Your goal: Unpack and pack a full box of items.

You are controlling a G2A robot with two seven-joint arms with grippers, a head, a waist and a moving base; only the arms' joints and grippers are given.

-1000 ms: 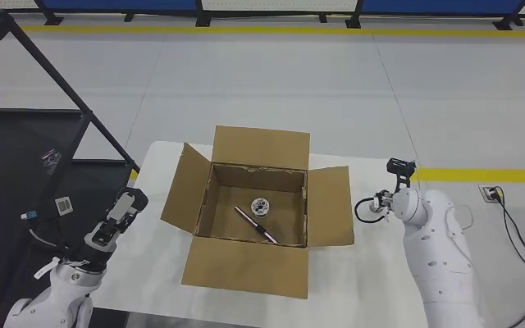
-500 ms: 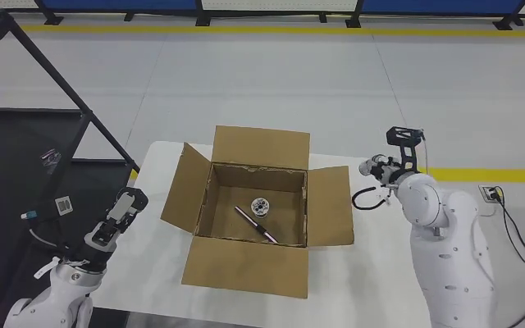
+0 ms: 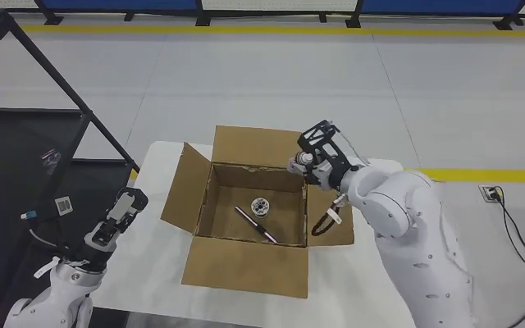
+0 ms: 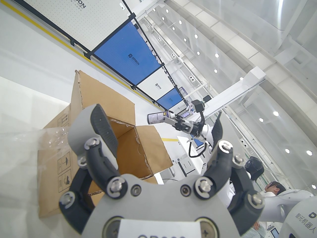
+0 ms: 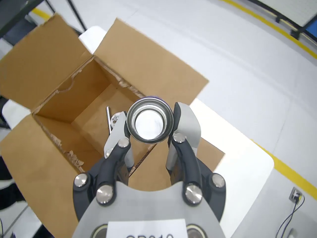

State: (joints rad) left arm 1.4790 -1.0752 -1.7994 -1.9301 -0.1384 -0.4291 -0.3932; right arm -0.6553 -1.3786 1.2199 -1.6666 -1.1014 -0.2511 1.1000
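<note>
— Holding what, the right gripper (image 3: 305,161)?
— A cylindrical can (image 5: 149,122), shiny silver rim, purple-edged body, clamped tight above the open cardboard box (image 3: 246,271), at its far right corner.
— Left gripper (image 4: 158,122)?
— Spread wide, empty, near the box's left flap.

Setting: industrial robot test hall. Evidence:
- pale floor (image 3: 262,82) with a yellow line (image 3: 246,29) at the far side
- blue and white partition panels (image 4: 128,55)
- high ceiling with rows of spotlights (image 4: 216,55)
- black rack (image 3: 49,156) at left
- white table (image 3: 152,246)
- floor socket (image 3: 490,193) at right
</note>
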